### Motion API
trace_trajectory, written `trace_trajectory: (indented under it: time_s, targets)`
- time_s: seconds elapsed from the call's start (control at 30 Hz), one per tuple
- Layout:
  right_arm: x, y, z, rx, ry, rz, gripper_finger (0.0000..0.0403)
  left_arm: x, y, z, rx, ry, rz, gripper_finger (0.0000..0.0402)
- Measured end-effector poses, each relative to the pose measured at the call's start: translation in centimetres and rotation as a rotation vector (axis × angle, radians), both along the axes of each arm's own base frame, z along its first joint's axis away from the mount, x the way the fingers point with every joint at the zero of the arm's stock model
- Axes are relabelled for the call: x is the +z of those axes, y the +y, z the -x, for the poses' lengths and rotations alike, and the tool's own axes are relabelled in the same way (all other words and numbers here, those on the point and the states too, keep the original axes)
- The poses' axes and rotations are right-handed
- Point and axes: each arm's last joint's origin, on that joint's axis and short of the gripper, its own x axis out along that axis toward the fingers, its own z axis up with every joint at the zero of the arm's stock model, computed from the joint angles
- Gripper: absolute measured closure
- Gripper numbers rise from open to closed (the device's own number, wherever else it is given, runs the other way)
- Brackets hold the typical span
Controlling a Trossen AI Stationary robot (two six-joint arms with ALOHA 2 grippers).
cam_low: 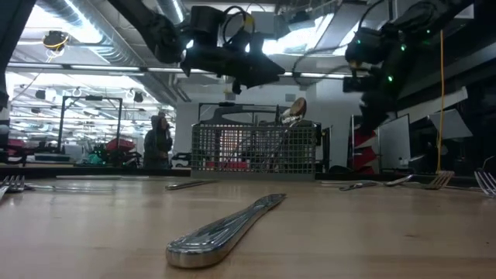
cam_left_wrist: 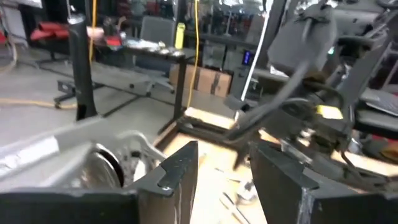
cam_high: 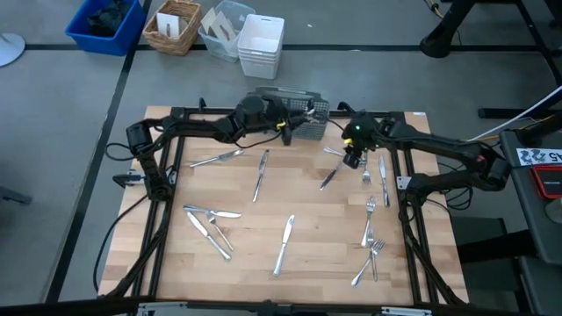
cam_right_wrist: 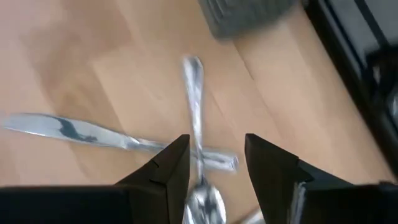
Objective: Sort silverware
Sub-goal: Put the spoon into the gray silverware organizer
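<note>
Right pincer [cam_right_wrist: 214, 165] hangs wide, fingers straddling a spoon [cam_right_wrist: 196, 118] that lies across a knife [cam_right_wrist: 74, 132] on the counter [cam_right_wrist: 124, 56]. Best drop straight, pinch the handle only. Left pincer [cam_left_wrist: 224, 180] gapes empty above the caddy [cam_high: 307, 123].

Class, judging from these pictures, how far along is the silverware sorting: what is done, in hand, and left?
Done: some pieces stand in the caddy. In hand: the open left gripper hangs above the caddy, empty; the open right gripper straddles a spoon lying across a knife. Left: most silverware remains scattered over the table.
</note>
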Motion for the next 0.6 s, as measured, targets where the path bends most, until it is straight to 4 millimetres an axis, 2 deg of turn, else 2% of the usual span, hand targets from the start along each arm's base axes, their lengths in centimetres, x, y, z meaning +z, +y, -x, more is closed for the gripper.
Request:
trace_trajectory:
  time_s: [0.13,0.37,0.6]
  targets:
    - [-1.5,0.3,0.8,-0.128,0.04,-0.039,0.0247,-0.9,-0.9,-0.3,-0.025,0.092,0.027,0.0263]
    - [-1.8,0.4,1.0,-0.271,0.007,-0.095,0.0247,-2.1,-1.9,-0.1,-0.05,0.234,0.087,0.0263]
    - [-2.3,0.7,2.5,-0.392,0.151,-0.107,0.0247,-0.3,-2.9,2.4,-0.089,0.356,0.088,0.0263]
